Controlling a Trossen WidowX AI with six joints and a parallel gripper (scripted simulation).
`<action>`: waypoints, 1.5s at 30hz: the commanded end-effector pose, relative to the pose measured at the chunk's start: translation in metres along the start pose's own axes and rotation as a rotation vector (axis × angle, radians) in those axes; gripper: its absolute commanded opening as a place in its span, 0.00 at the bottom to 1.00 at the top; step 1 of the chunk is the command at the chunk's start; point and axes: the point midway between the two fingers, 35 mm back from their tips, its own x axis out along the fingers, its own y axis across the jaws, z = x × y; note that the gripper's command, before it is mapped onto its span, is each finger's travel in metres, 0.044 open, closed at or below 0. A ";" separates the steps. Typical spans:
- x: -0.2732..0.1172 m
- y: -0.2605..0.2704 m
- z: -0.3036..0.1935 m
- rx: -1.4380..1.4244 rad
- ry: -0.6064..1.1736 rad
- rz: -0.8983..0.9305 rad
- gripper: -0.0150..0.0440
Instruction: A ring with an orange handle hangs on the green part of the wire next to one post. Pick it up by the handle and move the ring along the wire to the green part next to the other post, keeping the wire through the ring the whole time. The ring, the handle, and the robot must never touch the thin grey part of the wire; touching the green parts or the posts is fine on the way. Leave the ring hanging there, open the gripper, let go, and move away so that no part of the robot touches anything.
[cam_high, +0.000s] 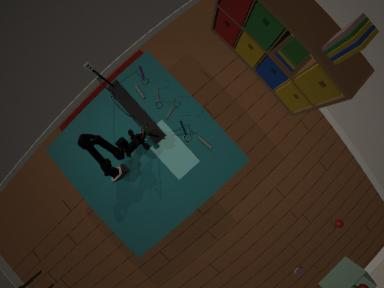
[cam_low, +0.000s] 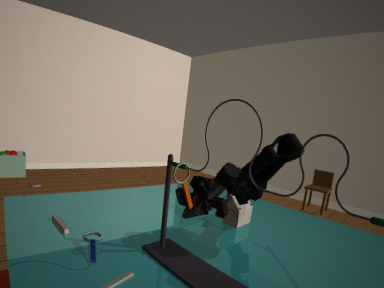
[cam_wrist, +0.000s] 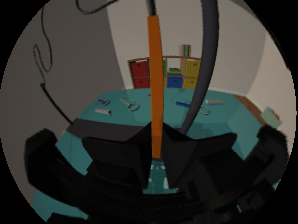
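Observation:
The ring (cam_low: 175, 176) is around the green part (cam_low: 178, 165) beside the near post (cam_low: 166, 210) (cam_wrist: 209, 50), close to where the thin grey wire (cam_low: 235, 99) begins. Whether it touches the wire I cannot tell. Its orange handle (cam_low: 187, 195) (cam_wrist: 156, 75) points down from the ring, slightly tilted. My gripper (cam_low: 190, 206) (cam_wrist: 156, 123) is shut on the lower end of the handle, below the wire. The ring itself is above the wrist view. The other green part (cam_low: 377, 221) (cam_high: 97, 75) (cam_wrist: 43, 85) is at the far post.
The wire rises in tall loops between the posts, close to my arm in the exterior view. A dark base (cam_high: 135, 110) (cam_low: 200, 270) carries the posts. Loose rings, including one with a blue handle (cam_low: 93, 251) (cam_high: 183, 128), and pale bars lie on the teal mat (cam_high: 145, 220).

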 end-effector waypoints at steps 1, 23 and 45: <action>0.000 -0.001 0.000 0.004 -0.002 -0.003 0.00; -0.027 -0.001 0.001 0.001 0.000 -0.004 0.53; -0.050 -0.001 0.000 0.003 0.000 -0.005 0.53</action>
